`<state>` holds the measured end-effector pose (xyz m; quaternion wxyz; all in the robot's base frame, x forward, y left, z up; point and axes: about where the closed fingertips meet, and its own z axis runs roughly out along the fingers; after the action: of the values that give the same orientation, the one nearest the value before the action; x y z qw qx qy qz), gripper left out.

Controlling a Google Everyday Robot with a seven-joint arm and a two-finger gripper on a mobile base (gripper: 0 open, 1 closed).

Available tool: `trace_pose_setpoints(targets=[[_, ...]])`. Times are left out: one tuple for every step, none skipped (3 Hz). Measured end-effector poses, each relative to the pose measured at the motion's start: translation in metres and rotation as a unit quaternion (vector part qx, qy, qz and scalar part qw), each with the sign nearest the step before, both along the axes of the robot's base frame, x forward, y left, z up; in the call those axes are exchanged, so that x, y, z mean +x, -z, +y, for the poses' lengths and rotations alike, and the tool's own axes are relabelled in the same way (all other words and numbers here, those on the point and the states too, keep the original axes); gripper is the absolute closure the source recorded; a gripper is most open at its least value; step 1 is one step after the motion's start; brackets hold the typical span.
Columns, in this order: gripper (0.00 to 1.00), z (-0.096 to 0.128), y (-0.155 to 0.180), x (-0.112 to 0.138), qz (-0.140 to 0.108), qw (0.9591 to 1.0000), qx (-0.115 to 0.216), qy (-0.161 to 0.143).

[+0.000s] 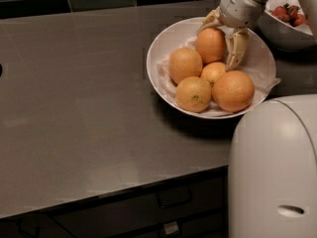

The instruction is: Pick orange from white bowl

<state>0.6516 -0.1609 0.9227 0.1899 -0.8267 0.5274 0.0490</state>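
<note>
The white bowl (163, 43), lined with crumpled white paper, sits at the back right of the grey counter and holds several oranges. The orange (210, 44), smooth and deep orange, lies at the far side of the bowl. My gripper (218, 46) reaches down from the upper right and straddles this orange. One finger (212, 20) is against its far left side and the other finger (237, 47) against its right side. The orange rests among the others in the bowl.
Other oranges in the bowl: one with a dark speck (193, 94), a big round one (233, 90), a small one (214, 72), one at left (184, 65). A second white bowl (285, 33) with red fruit stands behind. A large white robot part (275, 167) fills the lower right.
</note>
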Motion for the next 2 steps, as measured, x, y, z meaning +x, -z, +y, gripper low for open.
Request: trace_pose_setpoints(targets=[[0.4, 0.0001, -0.0007, 0.0006, 0.003, 1.0, -0.001, 0.0], [0.39, 0.0007, 0.0004, 0.0023, 0.004, 1.0, -0.004, -0.001]])
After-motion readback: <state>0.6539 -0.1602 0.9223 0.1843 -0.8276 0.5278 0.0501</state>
